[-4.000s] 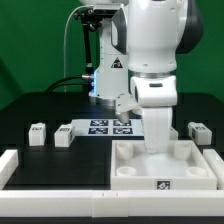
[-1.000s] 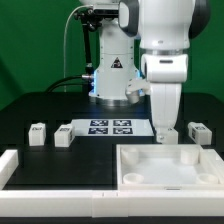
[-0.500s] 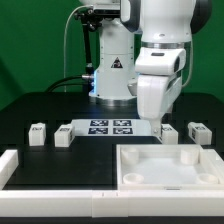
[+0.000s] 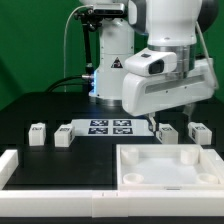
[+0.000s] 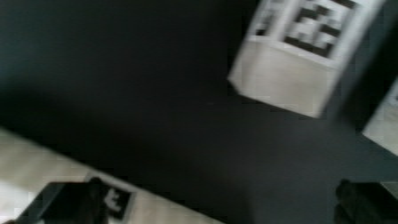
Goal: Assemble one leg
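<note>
Jaws wide apart, near leg

Black table bears four legs, marker board, tray.

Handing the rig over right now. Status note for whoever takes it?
Pincer: open, empty, over the table beside a leg.
Legs, all loose on the table, by the exterior view's sides: outer left leg, inner left leg, inner right leg, outer right leg.
Square tray part: in front, no leg fitted that shows.
Done: nothing joined.
Left: grasp a leg, fit it.
</note>
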Controlling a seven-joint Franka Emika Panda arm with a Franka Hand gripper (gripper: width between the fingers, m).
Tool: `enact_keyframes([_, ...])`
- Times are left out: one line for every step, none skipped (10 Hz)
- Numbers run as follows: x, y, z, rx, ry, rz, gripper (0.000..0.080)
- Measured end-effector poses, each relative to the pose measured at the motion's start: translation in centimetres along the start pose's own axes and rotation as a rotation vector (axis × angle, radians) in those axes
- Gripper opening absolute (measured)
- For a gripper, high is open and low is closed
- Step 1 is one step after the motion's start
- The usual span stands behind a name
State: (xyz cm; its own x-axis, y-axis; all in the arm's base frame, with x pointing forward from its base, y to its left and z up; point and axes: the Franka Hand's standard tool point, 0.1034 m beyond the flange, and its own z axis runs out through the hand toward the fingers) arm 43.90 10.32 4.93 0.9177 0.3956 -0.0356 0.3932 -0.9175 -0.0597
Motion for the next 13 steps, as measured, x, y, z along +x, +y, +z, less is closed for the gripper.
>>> enact_keyframes([0.1,-0.8,0.1,0.003,-0.002,0.069,0.0649])
enact_keyframes([0.2,-1.9,0.1,0.007,-0.002,0.205,0.0649])
enact_keyframes([0.4,-3.2,0.2,0.011,-0.004,0.28,0.0649])
enact_keyframes([0.5,-4.5,0.2,0.012,-0.005,0.264,0.0649])
enact_keyframes([0.6,-5.7,0.3,0.013,-0.007,0.251,0.0649])
enact_keyframes([0.7,-6.6,0.3,0.014,-0.008,0.232,0.0649])
enact_keyframes([0.7,-7.3,0.3,0.015,-0.007,0.215,0.0649])
enact_keyframes([0.7,-7.1,0.3,0.014,-0.009,0.217,0.0649])
enact_keyframes([0.6,-7.0,0.3,0.013,-0.032,0.219,0.0649])
enact_keyframes([0.4,-7.1,0.4,0.012,-0.05,0.217,0.0649])
enact_keyframes([-0.1,-6.7,0.3,0.012,-0.155,0.21,0.0649])
enact_keyframes([-0.3,-6.0,0.4,0.021,-0.246,0.212,0.0649])
enact_keyframes([-0.8,-5.8,0.9,0.034,-0.328,0.23,0.0649])
